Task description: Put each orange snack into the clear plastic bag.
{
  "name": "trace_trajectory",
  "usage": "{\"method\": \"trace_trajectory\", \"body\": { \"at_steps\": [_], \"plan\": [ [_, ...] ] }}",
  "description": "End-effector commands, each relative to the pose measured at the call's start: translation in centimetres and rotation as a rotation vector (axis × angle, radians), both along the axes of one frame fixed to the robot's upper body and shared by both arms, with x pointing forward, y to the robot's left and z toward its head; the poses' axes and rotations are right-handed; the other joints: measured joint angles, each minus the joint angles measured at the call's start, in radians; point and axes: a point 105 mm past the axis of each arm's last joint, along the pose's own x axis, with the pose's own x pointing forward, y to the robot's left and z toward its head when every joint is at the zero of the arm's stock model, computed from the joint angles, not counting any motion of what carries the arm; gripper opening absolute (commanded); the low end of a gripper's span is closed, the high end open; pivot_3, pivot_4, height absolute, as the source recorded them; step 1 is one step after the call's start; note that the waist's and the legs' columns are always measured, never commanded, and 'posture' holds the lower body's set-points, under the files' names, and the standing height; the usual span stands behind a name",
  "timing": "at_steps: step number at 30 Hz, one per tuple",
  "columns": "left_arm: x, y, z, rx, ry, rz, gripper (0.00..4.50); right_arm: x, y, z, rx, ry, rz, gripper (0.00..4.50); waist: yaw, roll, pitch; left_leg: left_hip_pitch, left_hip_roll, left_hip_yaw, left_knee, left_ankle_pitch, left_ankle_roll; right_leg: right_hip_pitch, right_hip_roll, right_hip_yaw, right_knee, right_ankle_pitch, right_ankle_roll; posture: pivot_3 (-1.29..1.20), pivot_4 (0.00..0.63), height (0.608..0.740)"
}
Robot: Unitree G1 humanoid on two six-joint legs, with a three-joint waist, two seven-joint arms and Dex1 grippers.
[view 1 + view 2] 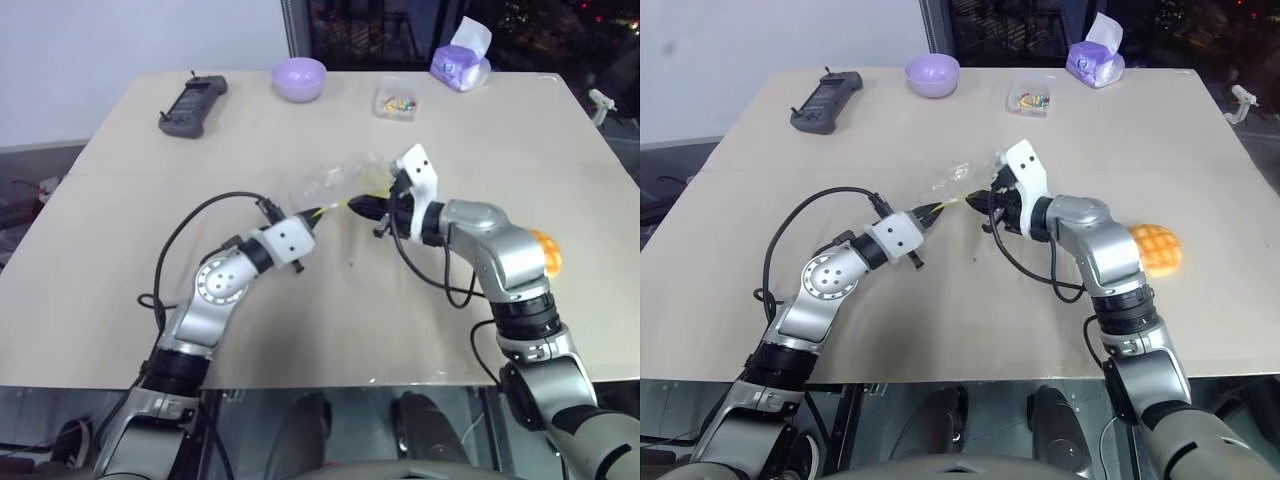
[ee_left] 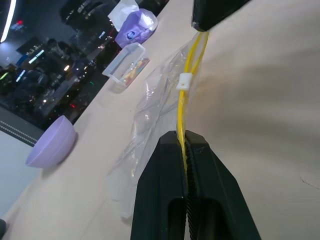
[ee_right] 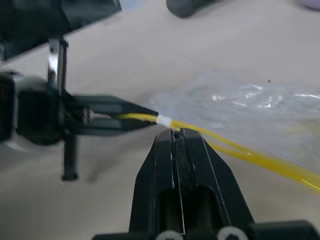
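The beige table (image 1: 940, 320) carries a lavender bowl (image 1: 932, 75), a remote (image 1: 825, 101) left of it, and a bun (image 1: 1157, 247) far right.

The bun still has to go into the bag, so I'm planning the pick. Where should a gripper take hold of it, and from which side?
Grip the orange bun across its rounded sides, coming from above: it sits dome-up on the table, close by the right arm, near the table's right edge. I'd use wide jaws and a light squeeze, since it looks soft.
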Motion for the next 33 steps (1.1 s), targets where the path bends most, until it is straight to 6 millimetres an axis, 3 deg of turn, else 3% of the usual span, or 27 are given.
{"method": "trace_trajectory", "body": {
  "at_steps": [1, 17, 28, 30, 33],
  "plan": [
    [-0.1, -0.3, 1.2, -0.022, -0.045, -0.019, 0.00, 0.1, 0.3, 1.5, 0.032, -0.038, -0.004, 0.07, 0.000, 0.000, 0.000, 0.000, 0.000, 0.000, 0.000, 0.000, 0.000, 0.000, 0.000, 0.000, 0.000, 0.000, 0.000, 0.00, 0.150, 0.740],
    [-0.3, -0.9, 1.5, -0.033, -0.047, -0.043, 0.00, 1.5, 0.1, -0.6, 0.014, 0.062, -0.101, 0.07, 0.000, 0.000, 0.000, 0.000, 0.000, 0.000, 0.000, 0.000, 0.000, 0.000, 0.000, 0.000, 0.000, 0.000, 0.000, 0.00, 0.150, 0.740],
    [-0.6, -1.4, 1.5, -0.026, -0.051, -0.076, 0.00, 3.2, -0.6, -1.7, 0.135, 0.283, -0.235, 0.07, 0.000, 0.000, 0.000, 0.000, 0.000, 0.000, 0.000, 0.000, 0.000, 0.000, 0.000, 0.000, 0.000, 0.000, 0.000, 0.00, 0.150, 0.740],
    [-0.6, -1.7, 1.5, -0.029, -0.050, -0.087, 0.00, 3.8, -0.8, -1.9, 0.140, 0.275, -0.282, 0.07, 0.000, 0.000, 0.000, 0.000, 0.000, 0.000, 0.000, 0.000, 0.000, 0.000, 0.000, 0.000, 0.000, 0.000, 0.000, 0.00, 0.150, 0.740],
    [-0.8, -2.3, 1.6, -0.037, -0.049, -0.109, 0.00, 4.8, -0.9, -2.2, 0.089, 0.118, -0.370, 0.07, 0.000, 0.000, 0.000, 0.000, 0.000, 0.001, 0.000, 0.000, 0.000, 0.000, 0.000, 0.000, 0.000, 0.000, 0.000, 0.00, 0.150, 0.740]
  ]
}}
